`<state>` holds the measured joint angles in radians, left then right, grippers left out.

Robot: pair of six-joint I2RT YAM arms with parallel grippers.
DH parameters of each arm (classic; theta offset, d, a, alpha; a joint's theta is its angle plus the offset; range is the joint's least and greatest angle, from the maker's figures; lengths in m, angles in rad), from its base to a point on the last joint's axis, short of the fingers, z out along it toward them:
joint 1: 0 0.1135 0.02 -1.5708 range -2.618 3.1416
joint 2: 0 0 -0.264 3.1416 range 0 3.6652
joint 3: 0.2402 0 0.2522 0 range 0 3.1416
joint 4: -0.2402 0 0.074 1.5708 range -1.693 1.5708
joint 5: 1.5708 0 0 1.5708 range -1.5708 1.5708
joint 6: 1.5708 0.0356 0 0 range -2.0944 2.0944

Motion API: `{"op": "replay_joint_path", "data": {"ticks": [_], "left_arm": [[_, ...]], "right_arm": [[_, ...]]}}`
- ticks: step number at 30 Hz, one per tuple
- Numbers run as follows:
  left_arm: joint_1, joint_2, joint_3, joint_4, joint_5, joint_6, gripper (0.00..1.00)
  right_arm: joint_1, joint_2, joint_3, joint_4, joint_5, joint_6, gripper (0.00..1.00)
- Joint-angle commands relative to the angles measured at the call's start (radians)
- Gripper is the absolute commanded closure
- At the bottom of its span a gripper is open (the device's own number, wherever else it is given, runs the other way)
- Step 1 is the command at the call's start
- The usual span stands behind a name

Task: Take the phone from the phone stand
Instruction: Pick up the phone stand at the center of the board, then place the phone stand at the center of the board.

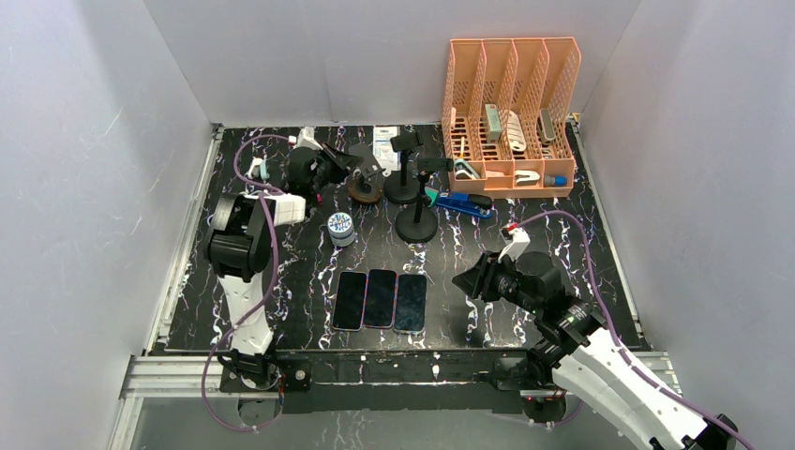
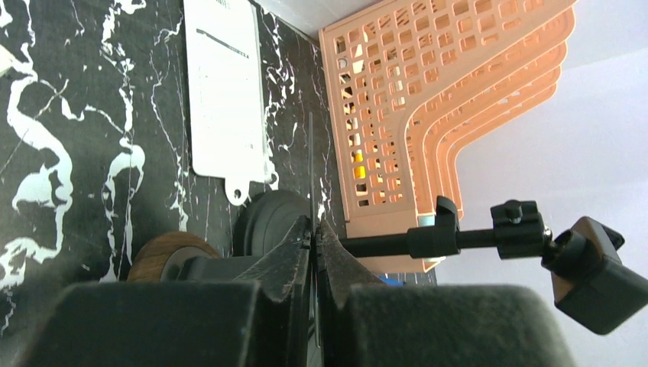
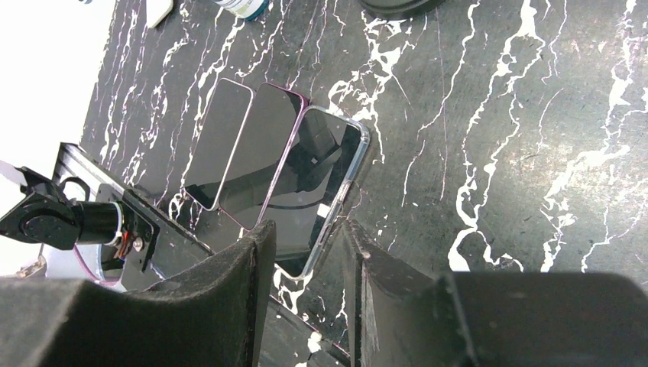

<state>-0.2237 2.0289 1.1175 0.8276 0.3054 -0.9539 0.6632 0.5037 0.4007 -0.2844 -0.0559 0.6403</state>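
Note:
Three phones lie flat side by side near the table's front: left phone [image 1: 350,300], middle phone [image 1: 380,297], and right phone [image 1: 411,303] in a clear case [image 3: 317,183]. Two black phone stands [image 1: 404,169] [image 1: 417,220] rise at the back; their holders carry no phone, and one clamp [image 2: 592,271] shows bare. My right gripper [image 1: 461,279] [image 3: 307,225] hangs open well above the table, to the right of the clear-cased phone, nothing between its fingers. My left gripper [image 1: 359,169] [image 2: 314,229] is shut on a thin upright plate above the wooden disc.
An orange file rack [image 1: 511,112] [image 2: 428,99] with small items fills the back right. A blue stapler [image 1: 464,202], a small jar [image 1: 341,228], a wooden disc [image 1: 366,190] [image 2: 164,252] and a white package [image 1: 385,145] [image 2: 225,92] surround the stands. Grey walls enclose the table.

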Motion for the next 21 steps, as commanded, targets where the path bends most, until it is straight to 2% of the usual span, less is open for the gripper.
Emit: {"op": "replay_joint_path", "data": {"ticks": [1,6,12,21], "left_arm": [[0.0,0.041,0.055,0.017,-0.032,0.012,1.0],[0.0,0.062,0.053,0.016,-0.022,0.006,1.0],[0.003,0.029,0.001,0.016,-0.004,0.016,0.79],[0.013,-0.037,-0.031,-0.064,-0.001,0.071,0.61]], "right_arm": [[0.001,-0.007,0.024,0.025,0.022,-0.016,0.55],[0.001,0.003,0.024,0.031,0.025,-0.017,0.55],[0.001,0.011,0.027,0.035,0.021,-0.018,0.55],[0.001,-0.008,0.021,0.028,0.015,-0.009,0.55]]}}
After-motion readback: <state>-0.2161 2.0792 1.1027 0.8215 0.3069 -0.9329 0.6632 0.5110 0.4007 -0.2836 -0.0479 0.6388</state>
